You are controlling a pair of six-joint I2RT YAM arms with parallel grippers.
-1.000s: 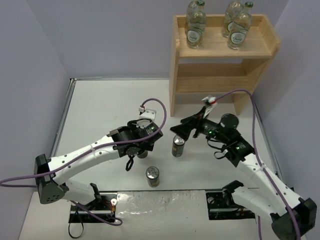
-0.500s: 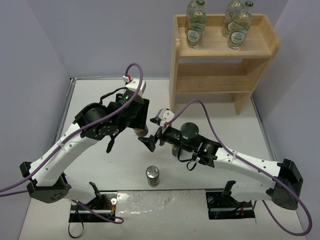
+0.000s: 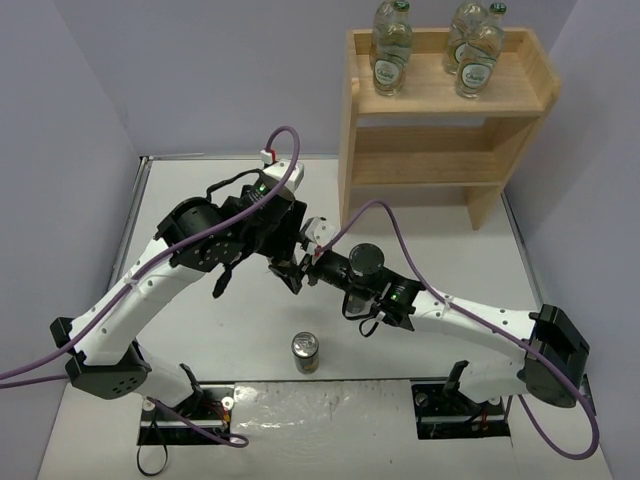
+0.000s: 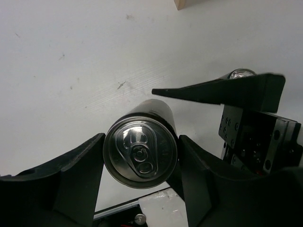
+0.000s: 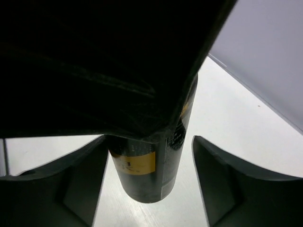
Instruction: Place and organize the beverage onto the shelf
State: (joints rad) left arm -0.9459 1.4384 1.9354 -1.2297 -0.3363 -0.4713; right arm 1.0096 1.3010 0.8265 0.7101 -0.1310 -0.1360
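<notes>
Slim dark can (image 4: 140, 150): light, stiff thin metal, smooth so probably slippery and dentable; best taken mid-body, not by the lid. It sits over mid-counter (image 4: 71, 56), clamped in the left pincer (image 4: 140, 139). The right pincer (image 5: 149, 139) straddles the same can, pads clear of it. The top view hides both grips but alone shows the shelf (image 3: 440, 165) with bottles (image 3: 391, 50) on its upper tier.

- From overhead, soft even light comes from above; the white surface (image 3: 200, 330) is bright, the arms (image 3: 150, 290) cast only faint shadows, and focus is sharp.
- In the left wrist view the can (image 4: 140, 152) is crisp and its silver lid catches highlights; the left fingers (image 4: 71, 175) flanking it are near-black silhouettes.
- In the right wrist view a black, unfocused shape (image 5: 94, 56) fills the frame above the can; the right fingers (image 5: 227, 179) beside the can are blurred and dim.
</notes>
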